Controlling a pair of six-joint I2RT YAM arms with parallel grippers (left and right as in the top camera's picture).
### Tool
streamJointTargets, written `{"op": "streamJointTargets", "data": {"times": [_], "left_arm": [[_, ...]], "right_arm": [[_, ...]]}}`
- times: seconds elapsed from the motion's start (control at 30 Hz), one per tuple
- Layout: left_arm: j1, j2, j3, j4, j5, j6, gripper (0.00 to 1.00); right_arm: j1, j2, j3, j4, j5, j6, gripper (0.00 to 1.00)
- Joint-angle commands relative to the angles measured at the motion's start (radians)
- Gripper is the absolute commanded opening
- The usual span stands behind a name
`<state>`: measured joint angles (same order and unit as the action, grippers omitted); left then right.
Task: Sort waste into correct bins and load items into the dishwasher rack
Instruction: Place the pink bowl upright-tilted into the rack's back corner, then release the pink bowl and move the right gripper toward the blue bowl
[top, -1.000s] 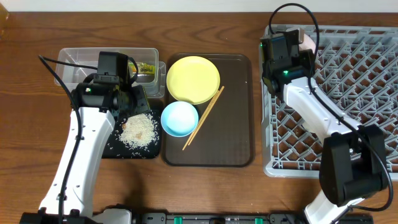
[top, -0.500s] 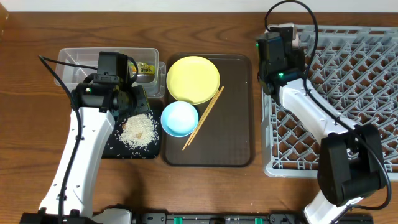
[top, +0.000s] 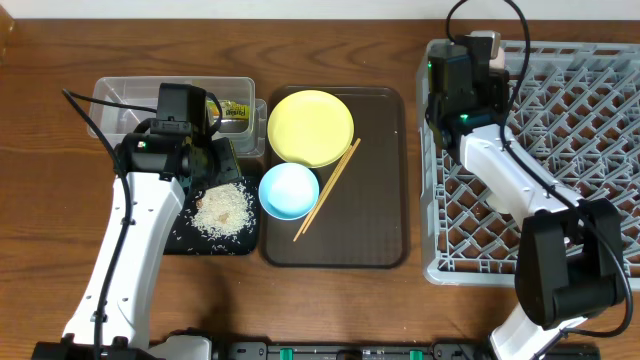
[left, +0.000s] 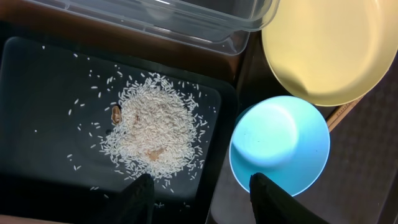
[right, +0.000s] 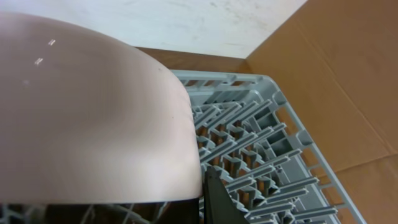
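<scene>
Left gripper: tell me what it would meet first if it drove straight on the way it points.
Most likely the edge of the black tray nearest the light blue bowl, just beside the rice heap: the open left gripper straddles that edge. Depth is unclear, so it could catch the bowl's rim instead.

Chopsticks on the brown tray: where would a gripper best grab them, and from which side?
Grip the chopsticks near their lower end, probably from straight above, jaws closing across the pair. They lie diagonally; higher up they run close beside the blue bowl and yellow plate, while the lower end has bare brown tray around it.
</scene>
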<state>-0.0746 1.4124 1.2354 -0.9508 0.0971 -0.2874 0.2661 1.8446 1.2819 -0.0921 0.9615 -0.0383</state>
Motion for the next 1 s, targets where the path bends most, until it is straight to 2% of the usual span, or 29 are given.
{"op": "streamJointTargets", "data": {"times": [0.0, 0.43, 0.97], "left_arm": [[0.003, -0.008, 0.005, -0.006, -0.019, 0.002, 0.52], [0.003, -0.008, 0.005, -0.013, -0.019, 0.002, 0.52], [0.003, -0.008, 0.005, -0.014, -0.019, 0.002, 0.52]], "right_arm": [[-0.008, 0.012, -0.003, 0.002, 0.036, -0.003, 0.01], [-0.008, 0.014, -0.003, -0.025, -0.037, 0.051, 0.01], [-0.01, 0.048, -0.003, -0.051, -0.039, 0.117, 0.01]]}}
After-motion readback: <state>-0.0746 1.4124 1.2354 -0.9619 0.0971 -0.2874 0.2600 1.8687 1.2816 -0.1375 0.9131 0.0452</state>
